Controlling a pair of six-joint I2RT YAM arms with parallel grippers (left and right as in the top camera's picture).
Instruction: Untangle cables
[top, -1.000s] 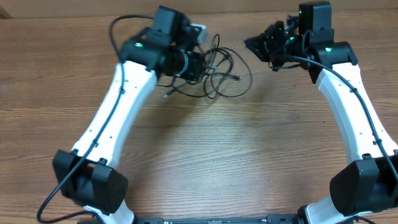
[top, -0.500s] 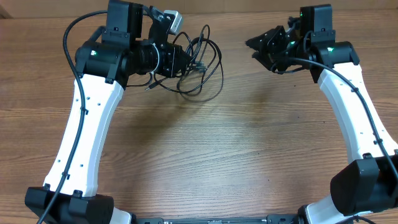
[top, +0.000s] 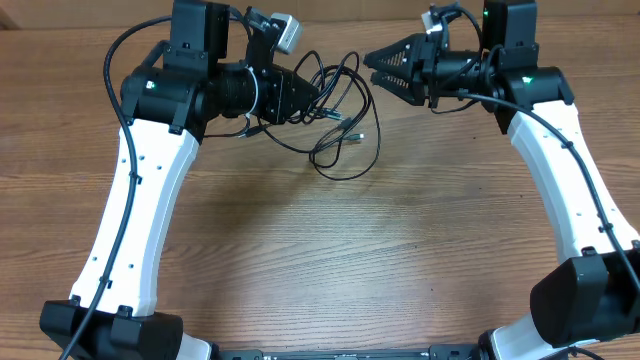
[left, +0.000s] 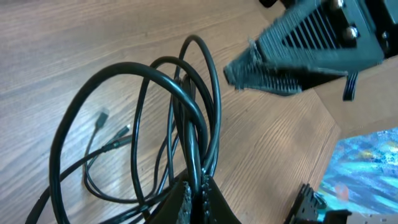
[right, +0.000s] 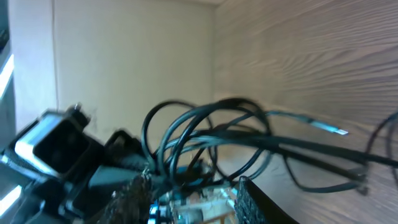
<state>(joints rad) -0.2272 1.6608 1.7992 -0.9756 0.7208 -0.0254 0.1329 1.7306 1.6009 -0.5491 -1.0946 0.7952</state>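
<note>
1. Overhead first: the left gripper (top: 308, 97) is pinched together on the cables (top: 345, 140) near the far edge of the wooden table (top: 330, 260). The bundle hangs from its tips, and the loose loops hang in the air above the wood toward the middle. The right gripper (top: 372, 72) points at the bundle from the other side, its jaws apart in a narrow V, just beside the upper loops.
2. Left wrist: the left gripper (left: 198, 199) is closed on several strands of the cables (left: 186, 99), which fan upward in loops. Two small plug ends (left: 102, 116) hang above the wood. The right gripper (left: 249, 68) sits close to the top loop.
3. Right wrist: the right gripper (right: 189, 199) has its jaws parted. The cables (right: 249, 140) cross just beyond its tips; I cannot tell whether any strand lies between them. One silver plug (right: 329, 129) sticks out to the right.
</note>
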